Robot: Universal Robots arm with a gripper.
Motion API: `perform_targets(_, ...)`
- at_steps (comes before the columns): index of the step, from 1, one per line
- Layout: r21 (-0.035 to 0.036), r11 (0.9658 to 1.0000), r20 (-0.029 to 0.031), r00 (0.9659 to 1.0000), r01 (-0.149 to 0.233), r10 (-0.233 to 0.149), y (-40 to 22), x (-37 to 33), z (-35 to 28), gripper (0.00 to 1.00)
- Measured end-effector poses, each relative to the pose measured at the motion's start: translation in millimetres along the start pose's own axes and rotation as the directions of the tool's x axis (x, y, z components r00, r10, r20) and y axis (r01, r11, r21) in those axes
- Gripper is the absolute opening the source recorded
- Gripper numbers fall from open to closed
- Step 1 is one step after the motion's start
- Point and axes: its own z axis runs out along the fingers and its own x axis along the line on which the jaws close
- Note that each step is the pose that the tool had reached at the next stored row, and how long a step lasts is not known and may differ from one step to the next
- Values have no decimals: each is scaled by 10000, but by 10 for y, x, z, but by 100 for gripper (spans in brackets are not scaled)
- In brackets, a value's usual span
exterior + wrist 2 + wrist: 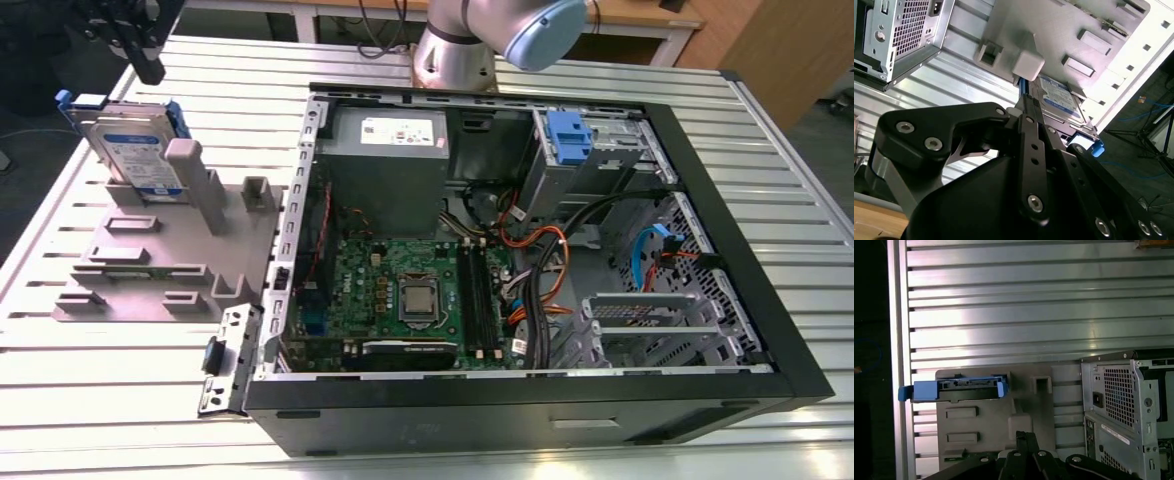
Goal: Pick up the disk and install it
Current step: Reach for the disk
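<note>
The disk (134, 150) stands on edge in a grey holder (147, 260) on the table, at the exterior view's left. It is silver with a white-and-blue label and blue rails. My gripper (144, 62) hangs above and just behind the disk without touching it, its fingers shut with nothing between them. In the first wrist view the disk's (966, 385) top edge lies ahead of the gripper (1023, 436). In the second wrist view the labelled disk (1059, 97) sits past the gripper (1024, 102).
An open computer case (534, 250) lies on the slatted metal table (747, 160), right of the holder. Inside are a grey power-supply box (387, 140), a motherboard (414, 290), cables and a drive bay with a blue caddy clip (567, 135). The case's rear corner (1124, 405) stands near the holder.
</note>
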Motion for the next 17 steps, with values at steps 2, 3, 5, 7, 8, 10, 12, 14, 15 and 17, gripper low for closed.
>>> perform_targets(2, 0, 10000, -1, 10000, -1, 1, 2, 4, 0, 11)
perform_targets(3, 0, 10000, 0, 10000, -1, 1, 2, 7, 0, 11)
perform_targets(5, 0, 10000, 0, 10000, -1, 1, 3, 16, 1, 11)
perform_targets(7, 0, 10000, 0, 10000, -1, 1, 5, 27, 0, 11)
perform_targets(8, 0, 10000, -1, 10000, 0, 0, 7, 32, 0, 11)
perform_targets(10, 0, 10000, 0, 10000, 0, 0, 11, 47, 1, 11)
perform_targets(12, 0, 10000, 0, 10000, 0, 0, 16, 67, 0, 11)
perform_targets(14, 0, 10000, -1, 10000, 0, 0, 23, 90, 0, 11)
perform_targets(15, 1, 10000, 0, 10000, -1, 1, 26, 101, 0, 11)
perform_targets(17, 0, 10000, 0, 10000, 0, 0, 32, 121, 0, 11)
